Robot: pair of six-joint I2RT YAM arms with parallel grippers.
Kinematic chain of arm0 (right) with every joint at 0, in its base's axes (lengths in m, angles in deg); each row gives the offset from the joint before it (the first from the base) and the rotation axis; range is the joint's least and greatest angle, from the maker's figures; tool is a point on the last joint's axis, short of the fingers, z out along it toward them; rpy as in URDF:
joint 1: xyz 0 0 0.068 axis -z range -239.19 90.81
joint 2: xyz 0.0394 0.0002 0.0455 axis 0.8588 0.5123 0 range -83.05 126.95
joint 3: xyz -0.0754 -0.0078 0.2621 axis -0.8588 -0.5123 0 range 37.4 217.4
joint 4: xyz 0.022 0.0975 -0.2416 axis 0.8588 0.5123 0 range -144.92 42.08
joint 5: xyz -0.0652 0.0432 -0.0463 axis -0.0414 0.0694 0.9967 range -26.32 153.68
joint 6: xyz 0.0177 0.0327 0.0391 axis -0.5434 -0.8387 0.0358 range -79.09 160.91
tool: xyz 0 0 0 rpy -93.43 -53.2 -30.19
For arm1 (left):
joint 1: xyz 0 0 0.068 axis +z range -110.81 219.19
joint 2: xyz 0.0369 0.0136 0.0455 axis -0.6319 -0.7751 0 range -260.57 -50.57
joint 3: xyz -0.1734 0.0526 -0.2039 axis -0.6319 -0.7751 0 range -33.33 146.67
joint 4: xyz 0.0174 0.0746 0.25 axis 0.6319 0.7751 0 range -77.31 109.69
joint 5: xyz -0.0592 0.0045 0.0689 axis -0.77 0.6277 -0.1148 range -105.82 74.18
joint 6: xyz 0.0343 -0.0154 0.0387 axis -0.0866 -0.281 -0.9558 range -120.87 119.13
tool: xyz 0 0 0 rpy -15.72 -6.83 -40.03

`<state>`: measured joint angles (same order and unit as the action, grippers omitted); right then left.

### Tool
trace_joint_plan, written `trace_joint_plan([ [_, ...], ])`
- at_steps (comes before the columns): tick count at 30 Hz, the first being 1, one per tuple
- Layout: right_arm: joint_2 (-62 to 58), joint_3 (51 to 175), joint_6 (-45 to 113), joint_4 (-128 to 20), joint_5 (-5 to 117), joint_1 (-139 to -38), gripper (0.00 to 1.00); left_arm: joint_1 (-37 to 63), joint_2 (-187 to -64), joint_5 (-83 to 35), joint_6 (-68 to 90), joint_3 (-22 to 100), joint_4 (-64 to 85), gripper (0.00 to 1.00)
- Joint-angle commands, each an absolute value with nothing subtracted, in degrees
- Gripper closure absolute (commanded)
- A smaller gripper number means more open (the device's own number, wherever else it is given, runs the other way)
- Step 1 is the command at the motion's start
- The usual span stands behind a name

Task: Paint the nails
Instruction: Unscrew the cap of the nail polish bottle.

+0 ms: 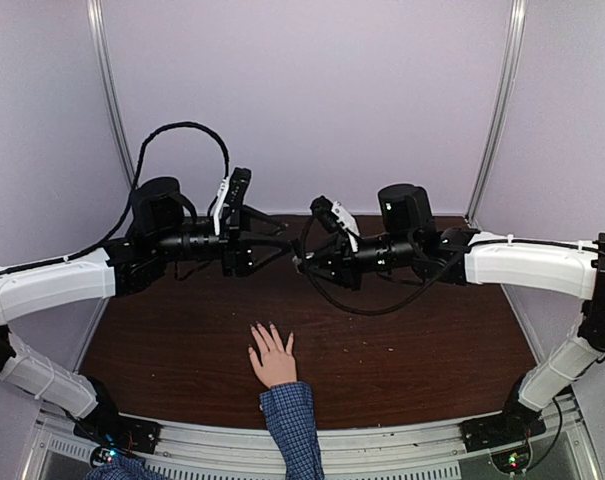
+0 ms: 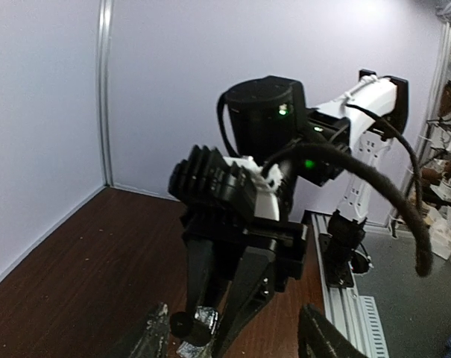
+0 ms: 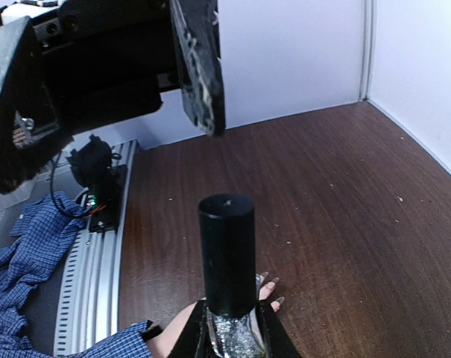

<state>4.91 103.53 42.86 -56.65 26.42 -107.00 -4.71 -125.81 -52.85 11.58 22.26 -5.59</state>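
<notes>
A light-skinned hand (image 1: pixel 273 358) with a blue checked cuff (image 1: pixel 290 412) lies flat on the dark wooden table, fingers spread. Its nails (image 3: pixel 270 285) peek out below the bottle in the right wrist view. High above the table my right gripper (image 1: pixel 300 262) is shut on a small glittery polish bottle (image 3: pixel 237 337) with a tall black cap (image 3: pixel 226 253). My left gripper (image 1: pixel 275 240) faces it from the left. Its fingers (image 3: pixel 200 74) stand wide apart above and short of the cap's end without touching it. In the left wrist view the cap (image 2: pixel 182 326) sits beyond my left fingertips (image 2: pixel 149 334).
The arms meet mid-air over the table's far middle. Pale walls close in the back and sides. A metal rail (image 1: pixel 382 445) runs along the near edge. A black cable (image 2: pixel 389 186) loops off the right arm. Blue checked cloth (image 3: pixel 20 246) lies beyond the rail.
</notes>
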Motion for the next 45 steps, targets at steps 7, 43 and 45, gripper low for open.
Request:
trace_joint_plan([
  [7,3.0,106.3,42.4,-55.3,5.2,-106.7,1.00,-4.3,-126.3,-66.7,7.8,23.0,-7.2,0.42],
  [43,5.6,107.9,34.4,-60.0,-4.6,-107.0,1.00,-5.8,-131.9,-78.4,16.9,20.9,-26.9,0.87],
  [45,5.4,108.0,35.0,-59.1,-3.6,-106.6,1.00,-5.8,-131.7,-77.4,17.0,20.9,-26.6,0.89],
])
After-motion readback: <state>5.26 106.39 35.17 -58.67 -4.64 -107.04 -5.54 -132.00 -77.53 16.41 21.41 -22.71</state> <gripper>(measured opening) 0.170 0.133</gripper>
